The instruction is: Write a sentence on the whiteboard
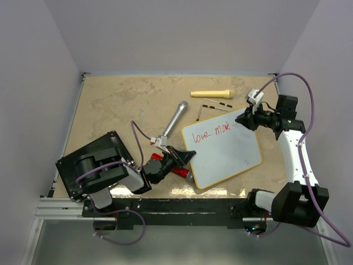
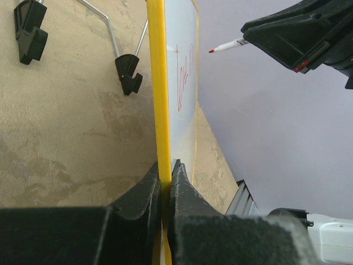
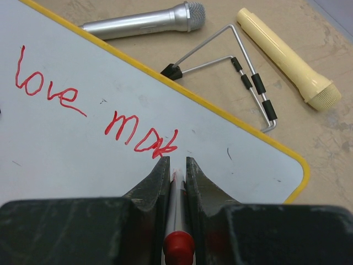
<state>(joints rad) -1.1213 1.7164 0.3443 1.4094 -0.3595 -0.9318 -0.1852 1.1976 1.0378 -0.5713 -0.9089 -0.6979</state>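
The whiteboard (image 1: pixel 226 160) lies tilted at mid-table, with a yellow-looking frame (image 2: pixel 157 83). The sentence (image 1: pixel 212 132) on it reads "love" (image 3: pixel 47 83) and then a rough "mak" (image 3: pixel 140 135) in red. My left gripper (image 1: pixel 185 157) is shut on the board's near-left edge, one finger on each side of the frame (image 2: pixel 165 171). My right gripper (image 1: pixel 245 118) is shut on a red marker (image 3: pixel 176 210), just past the last letters (image 3: pixel 176 165). In the left wrist view the marker's tip (image 2: pixel 212 51) sits a short way off the board face.
A silver microphone (image 1: pixel 175 118) and a cream microphone lie behind the board. A wire stand with black sleeves (image 3: pixel 242 72) juts out beside them. A black flat box (image 1: pixel 91 163) sits at the left. A red object (image 1: pixel 179 172) lies under the left arm.
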